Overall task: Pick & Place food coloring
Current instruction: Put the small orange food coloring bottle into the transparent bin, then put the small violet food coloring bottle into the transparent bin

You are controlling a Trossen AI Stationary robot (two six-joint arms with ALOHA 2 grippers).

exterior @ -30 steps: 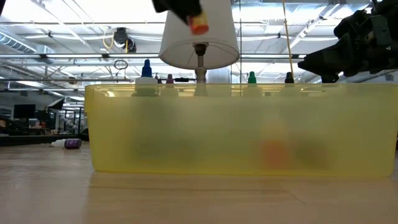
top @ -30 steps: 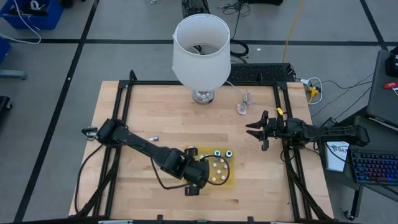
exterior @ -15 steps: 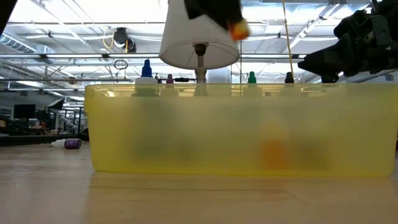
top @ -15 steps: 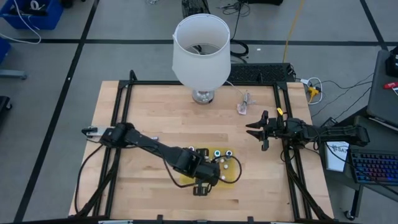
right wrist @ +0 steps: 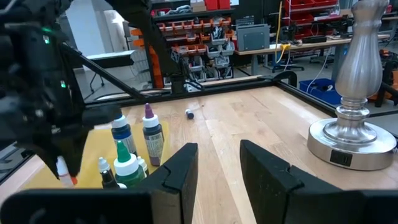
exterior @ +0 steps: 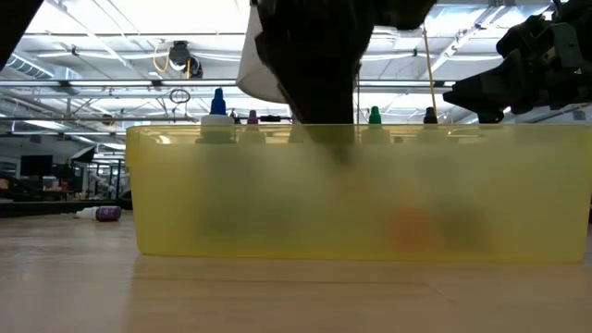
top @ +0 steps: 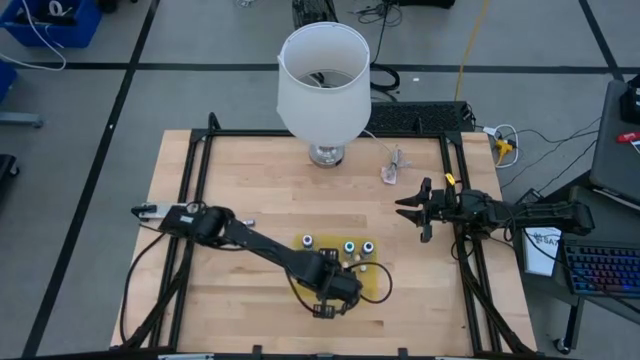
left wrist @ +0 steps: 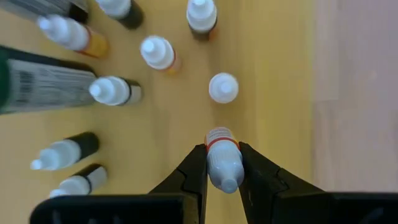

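The food coloring is a group of tiny white-capped bottles standing in a shallow yellow tray [top: 375,288] at the table's near middle; three larger bottles [top: 349,246] line the tray's far side. My left gripper [top: 337,285] reaches down over the tray, shut on one small bottle with an orange band [left wrist: 219,138]. Other bottles [left wrist: 222,87] stand on their bases around it. My right gripper [top: 415,212] hovers open to the right of the tray, touching nothing. In the low view the tray wall [exterior: 462,185] hides the bottle bodies. My left gripper pinches the orange-banded bottle by its white cap [left wrist: 224,168] between the two fingers [left wrist: 194,169]. It comes from above, pointing down. The bottle sits upright, body below the fingers, over the tray floor [left wrist: 280,74]. Whether its base touches the tray, I cannot tell.
A white-shaded lamp [top: 323,85] stands at the table's far middle on a metal base [right wrist: 348,140]. A small purple bottle [top: 248,220] lies on the wood left of the tray, and a small pale object [top: 390,168] lies right of the lamp. Black rails [top: 200,180] frame the table.
My left gripper has carried the orange-banded bottle toward the table's right across the tray and come down toward the tray floor, staying shut on it. In the low view the bottle dropped from beside the lampshade to behind the tray wall. The right arm has kept still.
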